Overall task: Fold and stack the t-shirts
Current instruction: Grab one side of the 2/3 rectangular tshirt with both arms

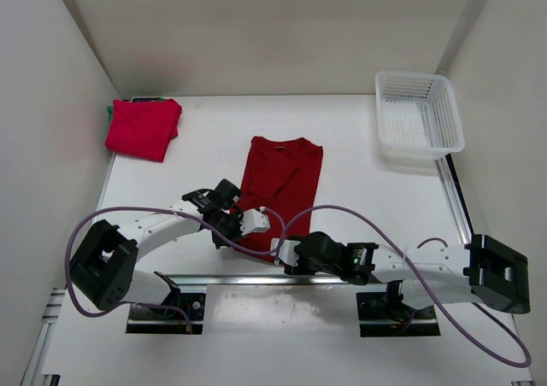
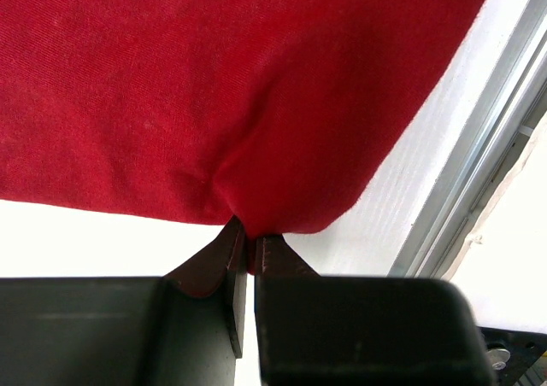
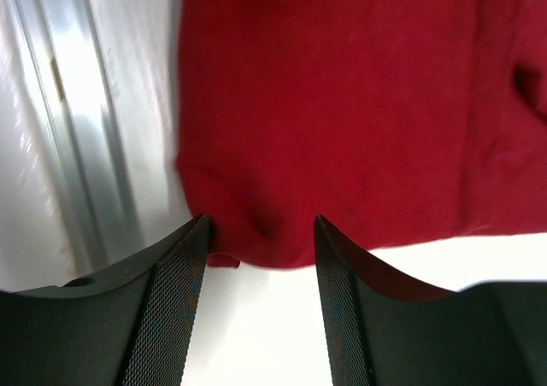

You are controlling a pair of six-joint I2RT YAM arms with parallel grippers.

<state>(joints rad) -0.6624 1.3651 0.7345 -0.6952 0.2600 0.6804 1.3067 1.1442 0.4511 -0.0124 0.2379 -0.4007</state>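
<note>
Our left tool (image 2: pixel 246 248) pinches the shirt (image 2: pixel 256 87) hem; our right tool (image 3: pixel 261 232) stands open astride it, holding nothing. A folded shirt (image 1: pixel 143 128) waits far left; this one is half-folded

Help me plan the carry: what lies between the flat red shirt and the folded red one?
Nothing; the top view shows only bare table between the flat red shirt and the folded red shirt.

White mesh basket (image 1: pixel 419 117) upright at the far right corner of the table (image 1: pixel 205 160); metal rail (image 1: pixel 214 280) along the near edge
</note>
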